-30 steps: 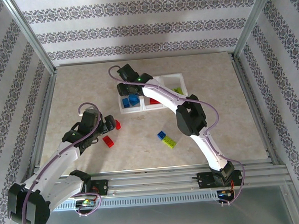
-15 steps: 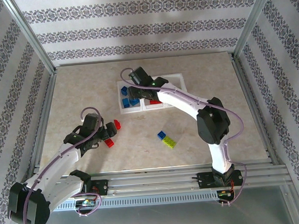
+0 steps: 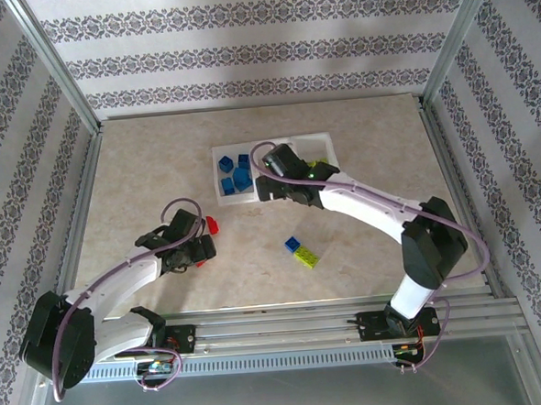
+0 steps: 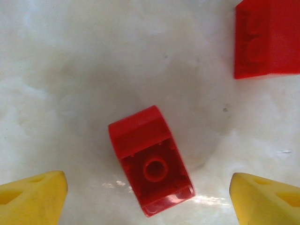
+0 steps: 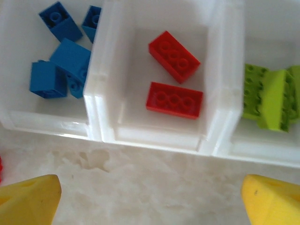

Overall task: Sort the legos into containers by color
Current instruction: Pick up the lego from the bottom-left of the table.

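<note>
Evidently two steps are under way at once: the left arm is set up to pick a red lego, and the right arm hangs empty in front of the containers.

The left gripper (image 4: 149,197) stands wide open with nothing in it. Its yellow fingertips (image 4: 33,199) sit either side of a red brick (image 4: 150,159), clear of it on both sides. That brick lies tipped over between the fingers and a little ahead of them, its hollow underside turned up toward the wrist camera. A second red brick (image 4: 267,40) lies further ahead and off to the gripper's right, apart from the first.

The right gripper (image 5: 150,201) is also fully spread and holds nothing. Just ahead of it is the row of containers (image 5: 154,140). The bin straight ahead holds two red legos (image 5: 174,56), the one to its left holds blue legos (image 5: 70,58), and the one to its right holds lime green legos (image 5: 269,96).

A blue brick (image 3: 293,245) and a lime brick (image 3: 307,258) lie touching on the table behind the right gripper, toward the arm bases.

The next move, I judge, is for the left fingers to come down a little and close squarely on the tipped brick. Its slanted pose may let it twist or slip. It then belongs in the middle bin.
</note>
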Robot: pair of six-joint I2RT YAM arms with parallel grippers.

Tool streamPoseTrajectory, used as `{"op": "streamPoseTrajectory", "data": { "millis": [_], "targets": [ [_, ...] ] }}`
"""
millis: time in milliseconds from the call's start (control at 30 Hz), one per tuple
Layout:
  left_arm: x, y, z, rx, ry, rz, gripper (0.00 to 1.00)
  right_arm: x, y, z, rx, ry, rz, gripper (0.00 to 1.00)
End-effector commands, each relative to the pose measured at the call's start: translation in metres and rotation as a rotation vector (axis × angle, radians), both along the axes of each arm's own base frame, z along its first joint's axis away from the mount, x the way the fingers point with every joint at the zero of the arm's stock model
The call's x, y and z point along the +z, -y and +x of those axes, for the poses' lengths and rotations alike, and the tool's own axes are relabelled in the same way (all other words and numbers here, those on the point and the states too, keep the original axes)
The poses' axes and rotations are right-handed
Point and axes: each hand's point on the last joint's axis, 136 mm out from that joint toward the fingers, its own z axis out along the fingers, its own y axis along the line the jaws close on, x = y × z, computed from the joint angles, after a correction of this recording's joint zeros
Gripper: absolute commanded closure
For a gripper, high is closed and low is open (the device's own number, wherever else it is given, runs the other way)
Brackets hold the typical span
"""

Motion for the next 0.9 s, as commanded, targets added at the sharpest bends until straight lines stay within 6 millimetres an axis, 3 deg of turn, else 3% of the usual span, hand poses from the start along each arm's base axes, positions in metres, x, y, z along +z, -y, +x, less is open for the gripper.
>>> {"op": "streamPoseTrajectory", "data": {
  "millis": [0, 233, 500, 867],
  "targets": [
    [0.003, -0.009, -0.001, 0.012, -0.021, 0.073, 0.13, 0.009, 0.021, -0.01, -0.083, 0.035, -0.006, 0.02],
    [-0.007, -0.001, 0.007, -0.019, -0.038, 0.077, 0.19, 0.017, 0.044, -0.025, -0.138, 0.063, 0.004, 0.02],
    [-0.018, 0.0, 0.012, -0.044, -0.081, 0.114, 0.22, 0.018, 0.052, -0.03, -0.155, 0.066, -0.006, 0.02],
    [-0.028, -0.005, 0.009, -0.056, -0.114, 0.147, 0.41, 0.018, 0.055, -0.028, -0.175, 0.063, -0.019, 0.02]
  ]
}}
